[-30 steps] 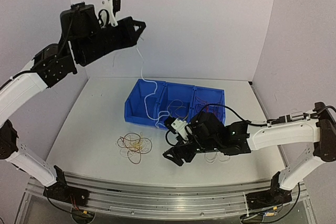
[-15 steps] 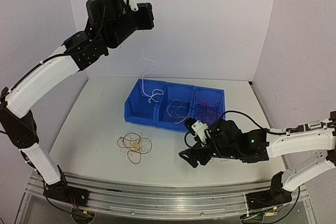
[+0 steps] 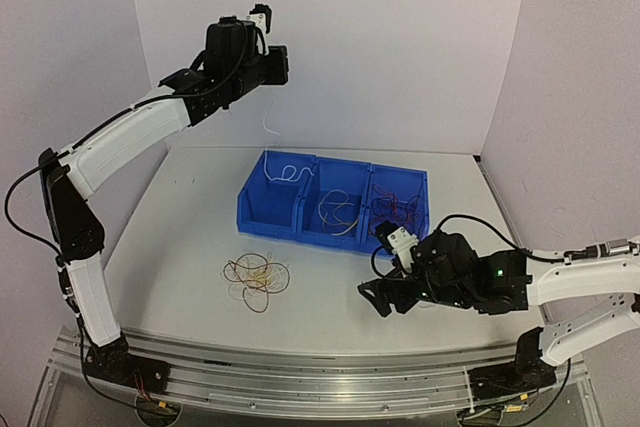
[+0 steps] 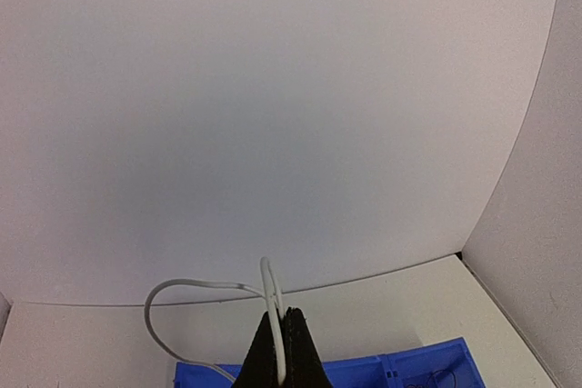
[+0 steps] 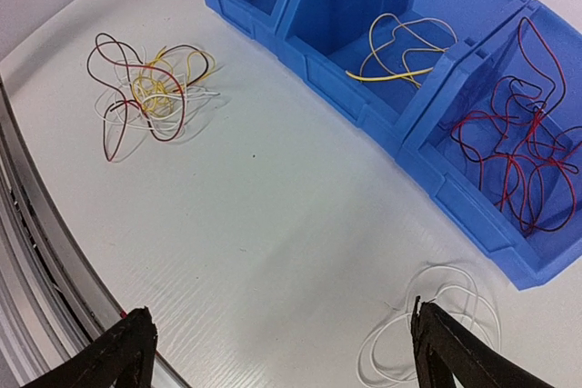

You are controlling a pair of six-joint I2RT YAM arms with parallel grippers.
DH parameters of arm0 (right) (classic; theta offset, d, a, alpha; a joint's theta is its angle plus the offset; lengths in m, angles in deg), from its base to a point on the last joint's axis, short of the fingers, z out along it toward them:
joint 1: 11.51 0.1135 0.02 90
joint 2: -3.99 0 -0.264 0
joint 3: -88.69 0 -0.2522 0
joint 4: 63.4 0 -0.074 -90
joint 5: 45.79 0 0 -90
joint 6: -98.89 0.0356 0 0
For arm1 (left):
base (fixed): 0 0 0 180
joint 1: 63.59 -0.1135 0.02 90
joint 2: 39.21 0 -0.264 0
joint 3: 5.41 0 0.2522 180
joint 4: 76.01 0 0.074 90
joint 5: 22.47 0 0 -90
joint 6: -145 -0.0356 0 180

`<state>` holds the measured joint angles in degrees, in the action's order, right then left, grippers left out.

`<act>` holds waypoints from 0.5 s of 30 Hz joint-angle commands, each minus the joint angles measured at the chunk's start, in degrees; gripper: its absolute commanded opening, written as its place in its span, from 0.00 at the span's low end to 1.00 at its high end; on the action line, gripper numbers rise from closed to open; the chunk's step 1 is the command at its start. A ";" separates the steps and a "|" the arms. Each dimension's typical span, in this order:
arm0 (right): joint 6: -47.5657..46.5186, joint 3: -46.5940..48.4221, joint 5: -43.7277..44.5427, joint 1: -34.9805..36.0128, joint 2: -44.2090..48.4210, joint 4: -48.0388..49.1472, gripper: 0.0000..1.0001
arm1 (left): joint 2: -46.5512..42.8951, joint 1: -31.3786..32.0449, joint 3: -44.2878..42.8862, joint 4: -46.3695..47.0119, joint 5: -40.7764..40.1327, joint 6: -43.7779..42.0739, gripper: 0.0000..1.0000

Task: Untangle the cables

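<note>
Left jaws pinch white cable (image 4: pixel 214 284), right jaws agape

The left wrist view's bottom edge cuts off the blue bins (image 4: pixel 391 374) and the white cable (image 4: pixel 191 283).

Right gripper (image 5: pixel 280 317): jaws wide apart, nothing held, over table (image 5: pixel 273 215). Cable tangle (image 5: pixel 150 88) upper left: dark red, yellow, white strands. White cable loop (image 5: pixel 436 332) on table, just beside blue bin row (image 5: pixel 364 106). Middle bin: yellow cable. Right bin: red cables (image 5: pixel 518 147).
</note>
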<state>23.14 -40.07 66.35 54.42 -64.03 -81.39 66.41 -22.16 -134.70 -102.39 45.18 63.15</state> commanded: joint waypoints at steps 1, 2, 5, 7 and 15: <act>1.85 -0.94 2.80 0.02 2.03 -0.74 0.94 | 2.18 -2.92 -3.70 -2.36 1.38 2.28 0.00; 1.91 -1.12 3.11 0.03 2.31 -0.87 0.94 | 2.66 -3.50 -4.02 -2.82 1.72 2.77 0.00; 2.13 -1.59 4.15 0.02 3.26 -1.57 0.94 | 3.40 -4.71 -3.12 -3.28 2.18 2.78 0.00; 2.33 -1.94 4.91 0.01 3.98 -2.14 0.94 | 3.87 -4.78 -1.55 -3.40 3.27 2.42 0.00; 3.59 -3.17 8.24 0.02 6.97 -4.73 0.95 | 5.79 -4.78 8.93 -3.25 13.56 2.66 0.00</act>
<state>25.19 -42.76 71.37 54.42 -59.19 -84.43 70.61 -27.32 -130.83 -105.84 51.62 65.52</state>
